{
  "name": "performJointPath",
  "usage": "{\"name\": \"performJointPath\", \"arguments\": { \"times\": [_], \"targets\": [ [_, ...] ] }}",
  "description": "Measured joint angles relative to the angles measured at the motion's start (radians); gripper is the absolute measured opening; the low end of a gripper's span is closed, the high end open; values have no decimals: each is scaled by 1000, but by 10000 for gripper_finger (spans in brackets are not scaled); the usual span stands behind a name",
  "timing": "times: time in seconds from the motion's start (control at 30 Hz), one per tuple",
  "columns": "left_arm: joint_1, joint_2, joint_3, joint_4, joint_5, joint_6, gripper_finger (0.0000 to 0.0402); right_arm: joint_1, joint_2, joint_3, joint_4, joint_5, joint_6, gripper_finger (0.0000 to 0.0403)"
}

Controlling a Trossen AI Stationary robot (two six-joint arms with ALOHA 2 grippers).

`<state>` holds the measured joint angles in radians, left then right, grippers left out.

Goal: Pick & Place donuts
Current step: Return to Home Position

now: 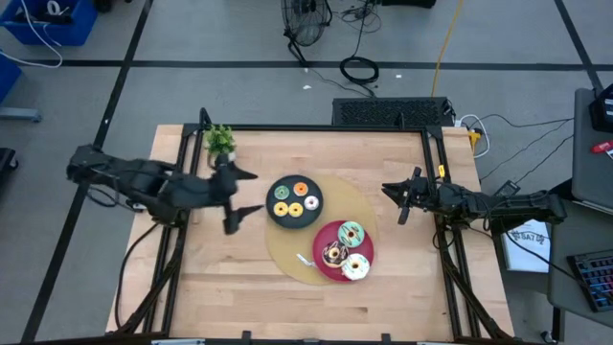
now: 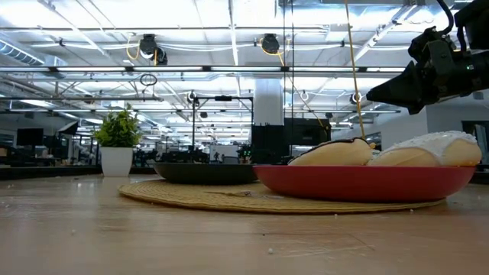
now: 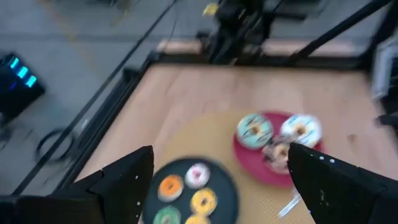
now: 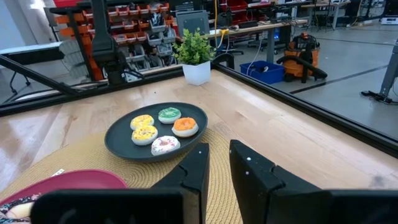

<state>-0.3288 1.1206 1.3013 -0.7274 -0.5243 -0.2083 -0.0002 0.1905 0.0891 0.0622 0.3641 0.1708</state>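
Left pincer [image 1: 251, 195] above the left part of the surface [image 1: 211, 278], just beside the dark plate [image 1: 272, 206], fingers wide apart, empty. On that plate, five small donuts [image 4: 185, 126]: two yellow, one green, one orange, one pale pink. Just beside it, farther right on the same round mat [image 1: 287, 254], the red plate [image 2: 367, 183] with three larger donuts [image 1: 351, 232]: mint-green, chocolate, white. Right pincer [image 4: 219, 148] near the right edge, fingers a narrow gap apart, empty.

Donuts [image 2: 432, 149] on a red plate [image 2: 367, 185], black plate [image 2: 202, 173] behind, potted plant [image 2: 117, 136] beyond.
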Motion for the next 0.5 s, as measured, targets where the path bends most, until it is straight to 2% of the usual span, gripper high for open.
{"name": "performJointPath", "arguments": {
  "times": [0.27,0.5],
  "targets": [
    [-89,-320,-388,343,53,99,365,0,0,0,0,0,0,55],
    [-80,-617,-676,480,21,104,365,0,0,0,1,0,0,55]
  ]
}}
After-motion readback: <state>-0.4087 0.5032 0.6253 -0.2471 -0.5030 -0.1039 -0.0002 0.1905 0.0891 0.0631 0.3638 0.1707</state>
